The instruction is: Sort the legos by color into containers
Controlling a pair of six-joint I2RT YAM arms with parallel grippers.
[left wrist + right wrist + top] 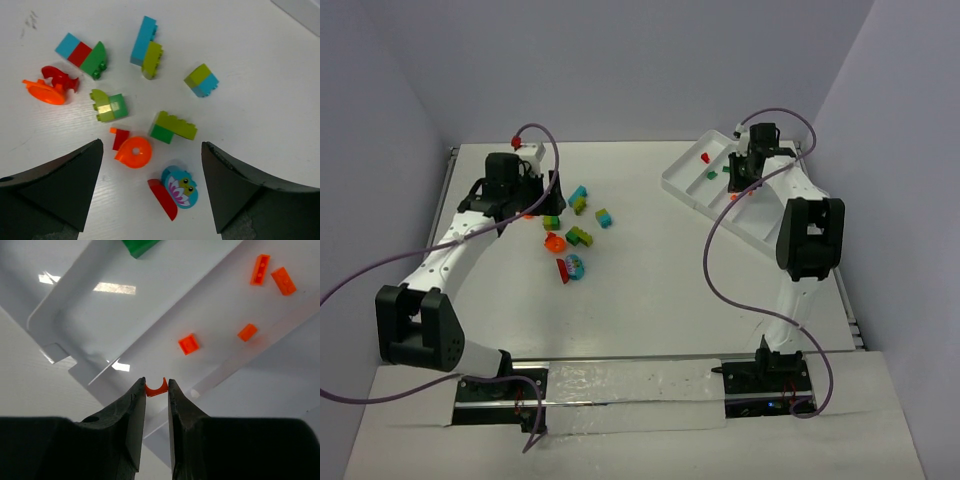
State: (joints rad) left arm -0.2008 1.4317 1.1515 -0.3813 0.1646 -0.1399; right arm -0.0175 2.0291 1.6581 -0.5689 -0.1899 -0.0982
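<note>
We log one table point(650, 300) and one white tray point(682, 190). Two grippers. The right gripper point(156, 382) is over the tray, pinching one orange arch lego point(156, 388). The left gripper point(152, 145) is spread wide, well left of the tray, above eight loose lego clumps point(172, 127). Inside the tray are four orange bricks point(189, 344), with two green bricks point(140, 246) in the neighbouring compartment.
</note>
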